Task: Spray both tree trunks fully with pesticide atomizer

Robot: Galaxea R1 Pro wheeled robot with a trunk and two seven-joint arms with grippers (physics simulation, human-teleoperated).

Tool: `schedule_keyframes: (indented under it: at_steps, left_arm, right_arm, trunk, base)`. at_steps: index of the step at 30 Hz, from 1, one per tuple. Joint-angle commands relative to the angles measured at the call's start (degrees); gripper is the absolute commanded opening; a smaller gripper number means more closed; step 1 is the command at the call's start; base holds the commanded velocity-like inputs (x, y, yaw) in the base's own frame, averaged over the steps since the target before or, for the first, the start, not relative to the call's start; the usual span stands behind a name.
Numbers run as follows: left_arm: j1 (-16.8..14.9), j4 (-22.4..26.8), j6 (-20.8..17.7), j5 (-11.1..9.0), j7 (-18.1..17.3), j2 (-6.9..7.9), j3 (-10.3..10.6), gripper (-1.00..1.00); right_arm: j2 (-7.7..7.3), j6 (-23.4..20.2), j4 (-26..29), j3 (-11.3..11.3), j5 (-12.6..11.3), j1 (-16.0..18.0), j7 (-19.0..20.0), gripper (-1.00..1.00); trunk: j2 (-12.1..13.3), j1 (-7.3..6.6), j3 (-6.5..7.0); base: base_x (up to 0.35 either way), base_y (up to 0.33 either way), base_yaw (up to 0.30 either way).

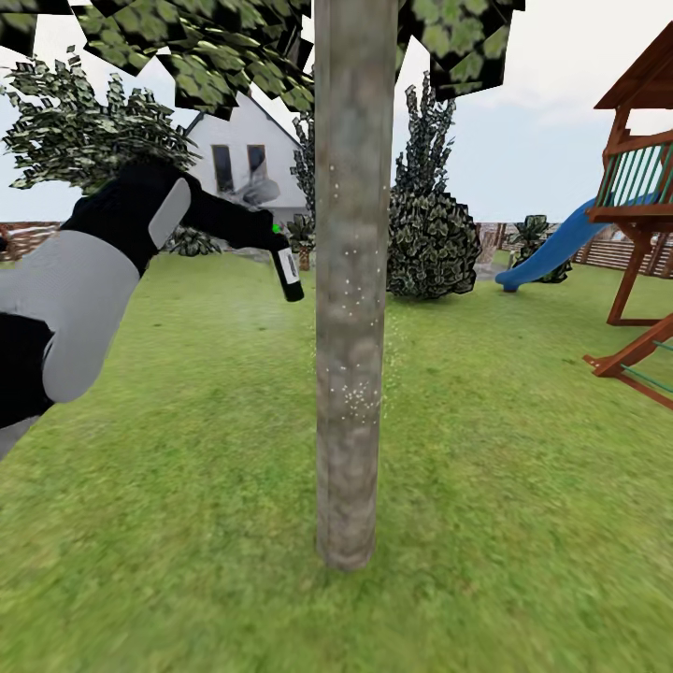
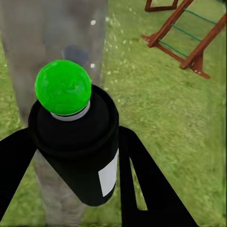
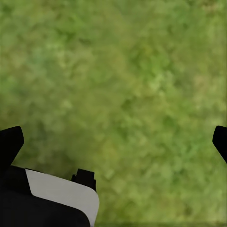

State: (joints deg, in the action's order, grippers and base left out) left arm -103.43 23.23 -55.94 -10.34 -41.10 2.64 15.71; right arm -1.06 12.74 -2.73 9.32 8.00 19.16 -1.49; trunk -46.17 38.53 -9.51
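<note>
Left pincer (image 2: 75,156) is clamped on the atomizer (image 2: 78,146), a finger each side of the black body, green cap pointing back toward the wrist. In the head view the atomizer (image 1: 288,266) hangs tilted just beside the trunk (image 1: 351,280), not touching.

Past the nozzle, white droplets speckle the trunk's middle band; the base and upper part look bare from here.

My read: spraying tree one, partly done. To do it well: keep the nozzle square to the bark, hold the standoff, sweep slowly up and down, then move round for the far side.

Right pincer (image 3: 113,137) is spread wide, nothing in it, grass (image 3: 123,85) beyond.

Further off: playset (image 1: 645,215), house (image 1: 238,159).
</note>
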Motion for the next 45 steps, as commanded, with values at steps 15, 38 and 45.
schedule_keyframes:
  at_steps: [15, 38, 45]
  left_arm:
    - [-0.02, -12.52, 4.02, 4.02, 0.61, -5.73, 1.31, -1.0]
    - [11.32, -21.38, 24.53, 7.09, 0.87, -4.72, 1.43, -1.0]
    - [16.81, -21.48, 30.08, 6.92, 8.24, -2.13, 1.43, -1.0]
  right_arm:
    - [0.0, 0.0, 0.0, 0.0, 0.0, 0.0, 0.0, 1.0]
    - [0.0, 0.0, 0.0, 0.0, 0.0, 0.0, 0.0, 1.0]
    - [0.0, 0.0, 0.0, 0.0, 0.0, 0.0, 0.0, 1.0]
  trunk:
    - [-0.01, 0.0, 0.01]
    - [-0.01, 0.0, 0.01]
    - [-0.01, 0.0, 0.01]
  base:
    - [0.0, 0.0, 0.0]
    - [0.0, 0.0, 0.0]
    - [0.0, 0.0, 0.0]
